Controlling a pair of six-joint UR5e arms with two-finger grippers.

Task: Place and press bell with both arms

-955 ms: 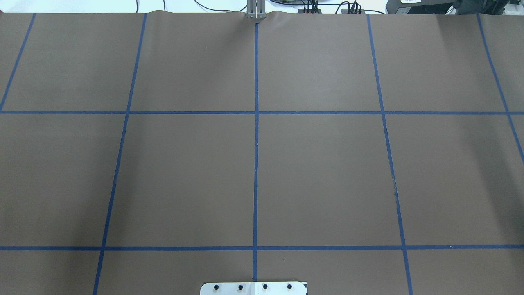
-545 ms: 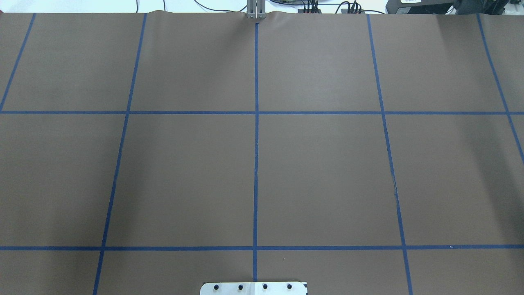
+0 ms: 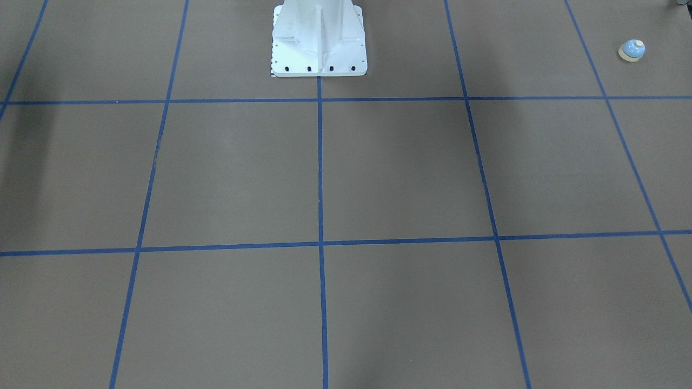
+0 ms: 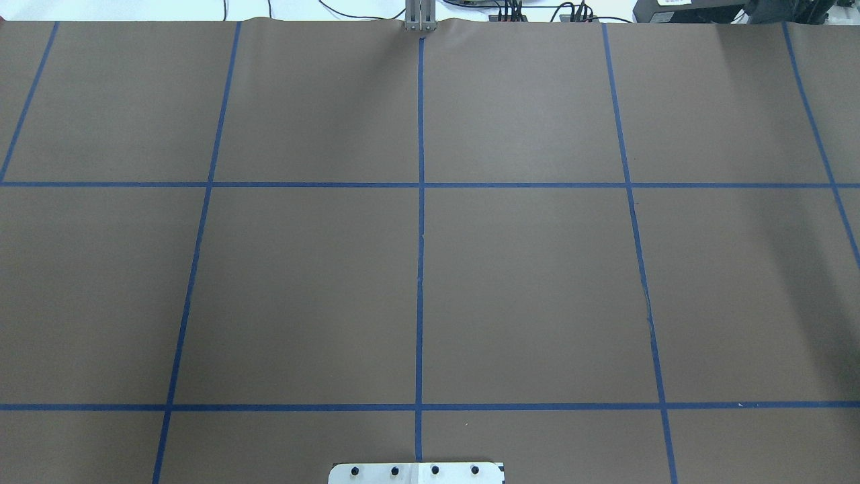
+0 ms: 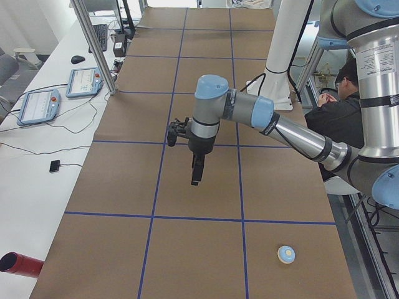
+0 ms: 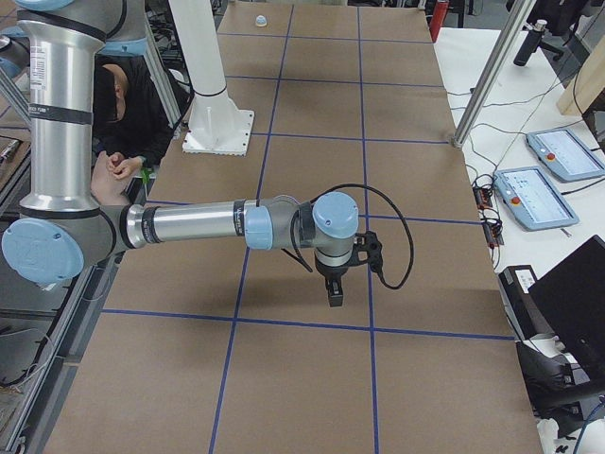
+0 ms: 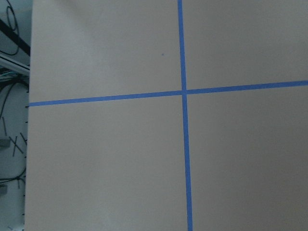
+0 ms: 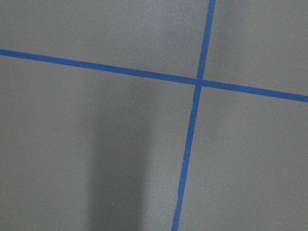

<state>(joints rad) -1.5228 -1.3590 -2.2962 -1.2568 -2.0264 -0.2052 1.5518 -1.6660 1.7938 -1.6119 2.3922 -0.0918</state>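
The small light-blue bell (image 3: 631, 50) with a cream base and button stands upright on the brown table cover, near the table's end on the robot's left; it also shows in the exterior left view (image 5: 286, 254) and far off in the exterior right view (image 6: 261, 20). The left gripper (image 5: 195, 180) hangs pointing down above the table, well away from the bell. The right gripper (image 6: 335, 299) hangs pointing down over the table's other half. I cannot tell whether either is open or shut. Neither gripper shows in the overhead, front or wrist views.
The white bolted pedestal (image 3: 319, 43) stands at the robot's side of the table. A seated person (image 5: 340, 99) is behind it. Tablets (image 5: 84, 81) and cables lie on the white side bench, with metal posts (image 6: 492, 76) and a red cylinder (image 5: 19, 265).
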